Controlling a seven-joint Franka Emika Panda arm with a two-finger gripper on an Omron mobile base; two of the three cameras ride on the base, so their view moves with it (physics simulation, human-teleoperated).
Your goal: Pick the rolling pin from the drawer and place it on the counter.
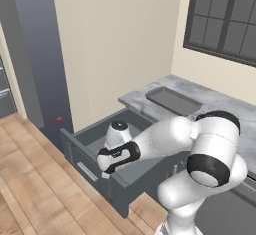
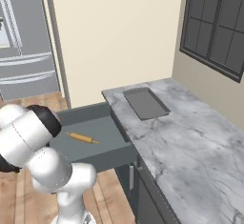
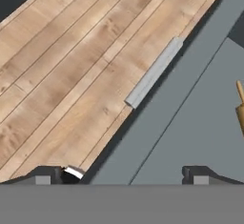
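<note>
One drawer [image 2: 93, 139] stands pulled out from the dark-grey cabinets, and it holds one rolling pin [image 2: 81, 137]. The pin lies flat on the drawer floor, slanting across it, apart from the walls and nearer the front than the back. In the hand view the drawer's flat front runs diagonally, with one light-grey bar handle [image 3: 154, 71] on it, and the wooden floor [image 3: 71, 66] lies beyond. One end of the pin shows there at the right edge, inside the drawer.

One claw [image 3: 121, 175] hangs above the drawer's front part, its two dark fingertips [image 3: 50, 175] set wide apart with nothing between them, so it is released. One tip sits over the front edge toward the floor, the other over the drawer's inside. The pin is well to the side of it, untouched. In the left base view the white arm [image 1: 165, 139] reaches out over the open drawer and hides most of its inside.

To the right of the drawer runs one marble surface [image 2: 190, 142], white with grey veins. On it lies one flat dark-grey tray [image 2: 145, 102], near the back wall, with nothing in it. One dark-framed window [image 2: 214, 23] is set in the wall beyond the surface. At the far left of the right base view stands one grey refrigerator [image 2: 24, 42].
</note>
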